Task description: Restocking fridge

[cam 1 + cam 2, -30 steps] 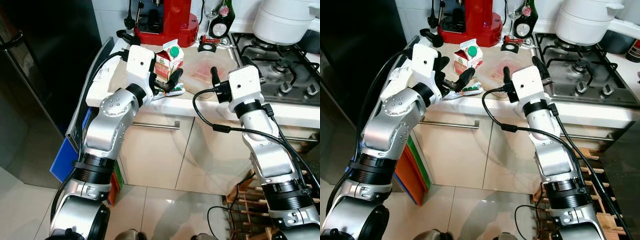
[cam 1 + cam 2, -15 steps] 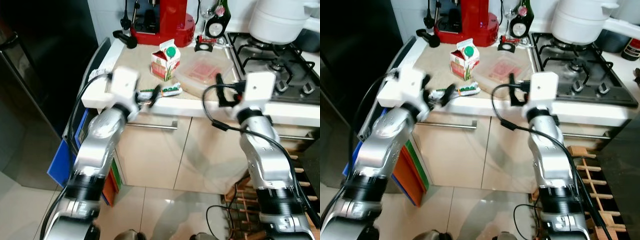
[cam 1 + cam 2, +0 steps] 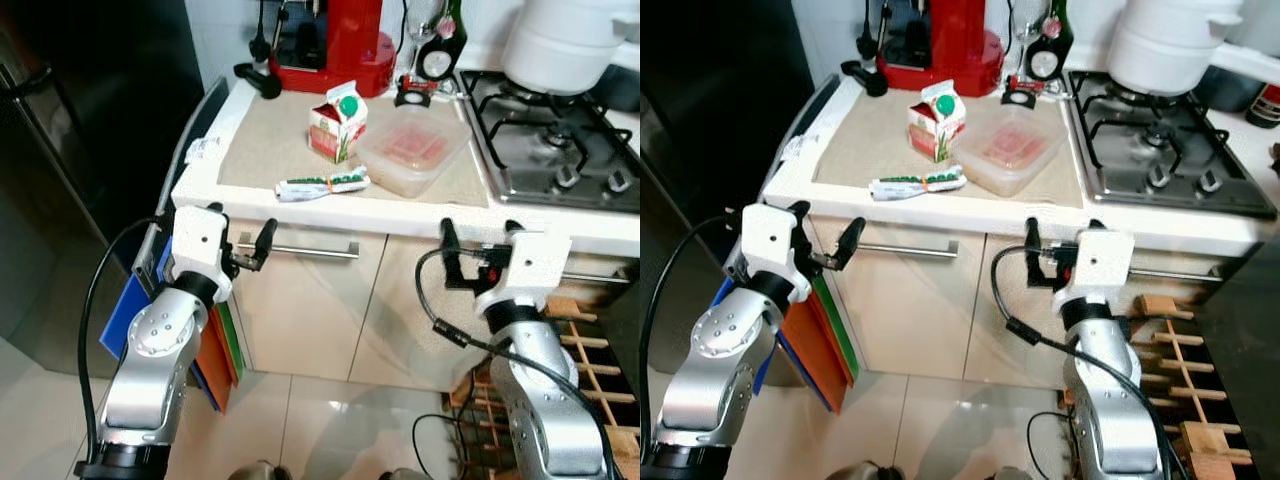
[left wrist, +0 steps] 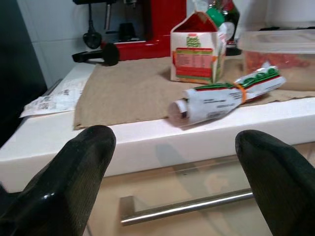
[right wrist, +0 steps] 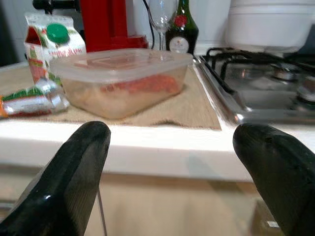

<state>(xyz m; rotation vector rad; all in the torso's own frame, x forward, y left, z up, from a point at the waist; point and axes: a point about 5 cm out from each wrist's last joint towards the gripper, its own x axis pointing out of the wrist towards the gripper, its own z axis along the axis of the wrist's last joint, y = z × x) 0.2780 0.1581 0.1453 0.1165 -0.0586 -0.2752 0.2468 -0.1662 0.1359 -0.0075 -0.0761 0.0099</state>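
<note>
A small milk carton (image 3: 338, 120) with a green cap stands on the beige mat on the counter. Before it lies a rolled white and green packet (image 3: 322, 184). To their right is a clear lidded tub (image 3: 412, 150) with red food inside. My left gripper (image 3: 240, 238) is open and empty, just in front of the counter's front edge, facing the packet (image 4: 226, 93) and the carton (image 4: 197, 51). At the same height, in front of the stove's corner, my right gripper (image 3: 478, 238) is also open and empty, looking at the tub (image 5: 123, 81).
A dark fridge (image 3: 90, 120) stands to the left of the counter (image 3: 250, 190). At the back are a red coffee machine (image 3: 335, 40) and a bottle, and a white pot (image 3: 565, 40) sits on the gas stove (image 3: 560, 130). A drawer handle (image 3: 310, 250) crosses the cabinet front. Coloured boards (image 3: 130, 310) lean lower left; a wooden rack (image 3: 600, 330) stands lower right.
Both grippers have pulled back from over the counter and dropped lower, in front of its edge. The left one has left the packet and carton, and the packet lies on the mat.
</note>
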